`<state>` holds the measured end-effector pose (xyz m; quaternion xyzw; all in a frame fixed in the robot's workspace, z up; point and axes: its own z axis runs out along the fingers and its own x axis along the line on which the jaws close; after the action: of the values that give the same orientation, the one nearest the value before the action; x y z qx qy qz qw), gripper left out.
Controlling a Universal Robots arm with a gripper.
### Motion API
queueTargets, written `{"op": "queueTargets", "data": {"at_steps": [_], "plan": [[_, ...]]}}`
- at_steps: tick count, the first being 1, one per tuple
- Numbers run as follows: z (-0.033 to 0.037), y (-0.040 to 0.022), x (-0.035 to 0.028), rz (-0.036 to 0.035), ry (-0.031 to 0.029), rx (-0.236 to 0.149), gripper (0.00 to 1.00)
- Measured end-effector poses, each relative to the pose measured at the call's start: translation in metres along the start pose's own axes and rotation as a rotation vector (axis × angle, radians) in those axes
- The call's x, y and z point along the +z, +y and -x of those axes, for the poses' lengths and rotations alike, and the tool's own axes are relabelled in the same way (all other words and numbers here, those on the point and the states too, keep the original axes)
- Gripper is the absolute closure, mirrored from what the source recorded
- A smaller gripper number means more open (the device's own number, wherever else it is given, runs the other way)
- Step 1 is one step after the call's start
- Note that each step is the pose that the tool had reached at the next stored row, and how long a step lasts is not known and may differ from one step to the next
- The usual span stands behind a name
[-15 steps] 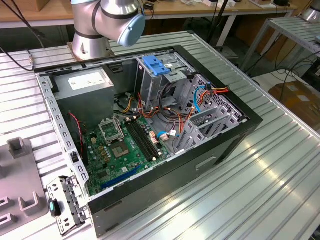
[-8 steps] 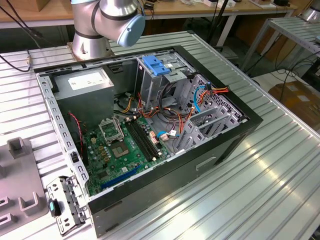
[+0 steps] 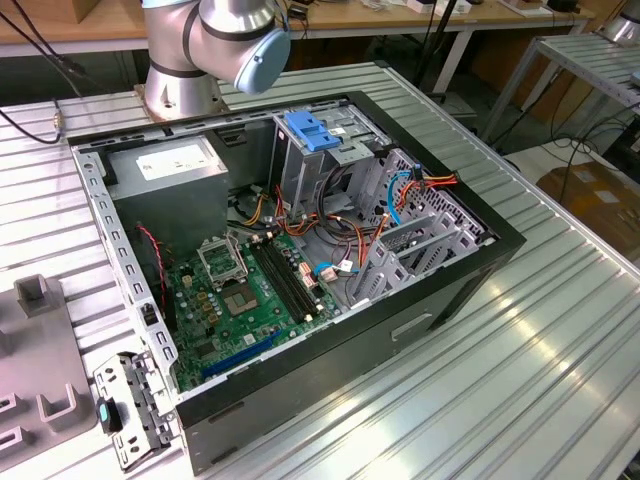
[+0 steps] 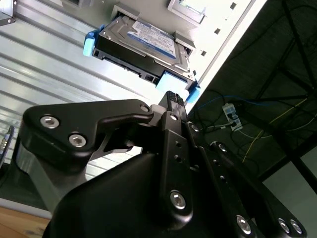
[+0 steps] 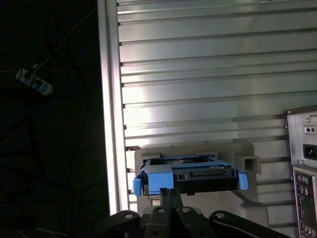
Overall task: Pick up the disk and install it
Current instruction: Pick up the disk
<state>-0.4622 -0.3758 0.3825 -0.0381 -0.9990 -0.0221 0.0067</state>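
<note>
Hand (image 5: 168, 191): its fingers are pressing together with nothing between them. In both wrist views the tips (image 4: 174, 97) are pointing at the disk.
Disk (image 5: 203, 179): it is standing upright just ahead of the fingertips, with its label side (image 4: 148, 34) facing sideways. I cannot tell whether the tips are touching its blue side rail (image 4: 174, 79).
Holder (image 5: 246, 159): this grey block is cradling the disk, directly in front of the hand.
Desk (image 5: 198, 74): its ribbed metal top is carrying the holder close to its edge, under the hand.
Computer case (image 3: 450, 290): it is lying open on the desk. Its rear panel (image 5: 303, 148) is showing off to one side of the hand, apart from the holder.
</note>
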Motion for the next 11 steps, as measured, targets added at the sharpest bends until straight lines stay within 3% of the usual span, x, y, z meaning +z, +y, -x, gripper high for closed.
{"op": "queueTargets", "data": {"at_steps": [5, 11], "plan": [[0.0, 0.0, 0.0, -0.0001, 0.0004, -0.011, 0.89], [0.0, 0.0, 0.0, -0.001, 0.0029, -0.064, 0.89]]}}
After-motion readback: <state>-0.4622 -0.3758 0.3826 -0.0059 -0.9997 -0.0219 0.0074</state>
